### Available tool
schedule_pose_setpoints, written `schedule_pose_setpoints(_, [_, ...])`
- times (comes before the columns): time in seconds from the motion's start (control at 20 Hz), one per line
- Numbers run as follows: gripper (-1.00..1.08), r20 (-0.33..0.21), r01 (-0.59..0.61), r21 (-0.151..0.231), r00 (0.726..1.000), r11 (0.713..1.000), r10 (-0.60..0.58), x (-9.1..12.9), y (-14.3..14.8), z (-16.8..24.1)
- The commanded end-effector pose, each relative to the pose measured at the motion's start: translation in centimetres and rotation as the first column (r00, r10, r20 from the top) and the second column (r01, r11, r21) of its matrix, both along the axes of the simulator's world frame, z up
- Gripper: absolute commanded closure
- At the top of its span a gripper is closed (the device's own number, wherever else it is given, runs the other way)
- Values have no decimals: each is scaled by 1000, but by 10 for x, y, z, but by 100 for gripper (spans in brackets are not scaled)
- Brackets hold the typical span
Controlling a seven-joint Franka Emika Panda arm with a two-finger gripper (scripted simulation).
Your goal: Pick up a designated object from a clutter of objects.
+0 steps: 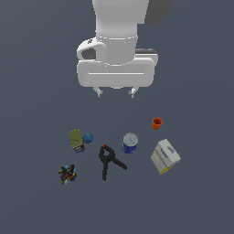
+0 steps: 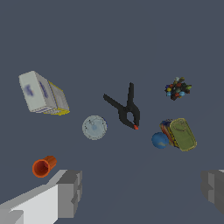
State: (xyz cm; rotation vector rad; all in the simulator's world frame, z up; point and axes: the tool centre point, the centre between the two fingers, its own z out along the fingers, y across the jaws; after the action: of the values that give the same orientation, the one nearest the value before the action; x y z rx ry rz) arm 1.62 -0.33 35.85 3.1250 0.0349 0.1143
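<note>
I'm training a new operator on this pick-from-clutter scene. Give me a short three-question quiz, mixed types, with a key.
1. True or false: the gripper is shut on the speckled cluster.
2. Multiple choice: in the exterior view, what lies nearest the blue-white can? A) the black clamp B) the speckled cluster C) the olive-green item
3. Fill in: the orange cup stands on its ____, as the exterior view shows.

Key: 1 false, it hangs open above the clutter, holding nothing. 2 A. 3 base.
</note>
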Motion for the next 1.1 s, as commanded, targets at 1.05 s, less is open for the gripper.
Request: schedule_pose_setpoints(1.05, [-92, -22, -132, -7, 991, 991, 132, 70, -52, -49])
